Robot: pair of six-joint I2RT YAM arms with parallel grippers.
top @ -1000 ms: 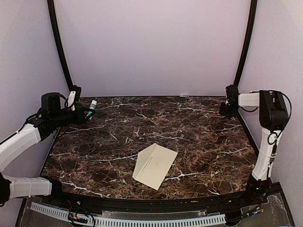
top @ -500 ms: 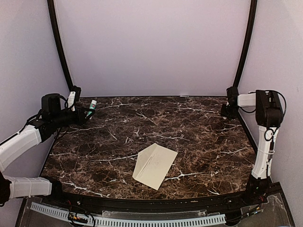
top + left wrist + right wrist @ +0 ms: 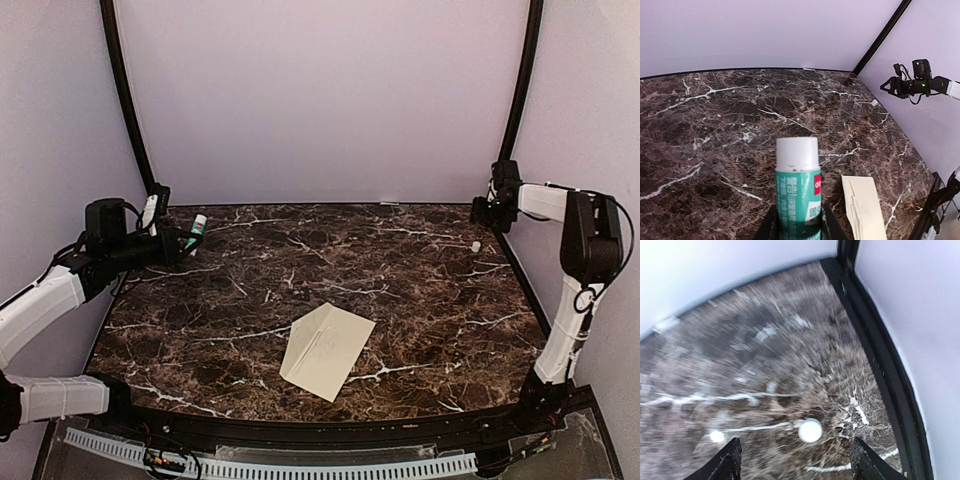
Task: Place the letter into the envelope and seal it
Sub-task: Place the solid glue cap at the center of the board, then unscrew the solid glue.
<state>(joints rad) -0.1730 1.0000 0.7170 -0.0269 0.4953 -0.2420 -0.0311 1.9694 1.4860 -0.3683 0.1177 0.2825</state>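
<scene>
Dark marble table (image 3: 400,280) with the envelope (image 3: 327,350) flat near its front edge, a little right of centre, well apart from both arms.
Its pointed end lies toward the back, and the letter cannot be told apart from it. Farther back at the left edge, the left gripper (image 3: 178,243) pinches a green tube (image 3: 798,190) with a white cap. At the far right corner the right gripper (image 3: 796,460) hangs above the table, fingers spread wide, over a small white round piece (image 3: 810,430).
</scene>
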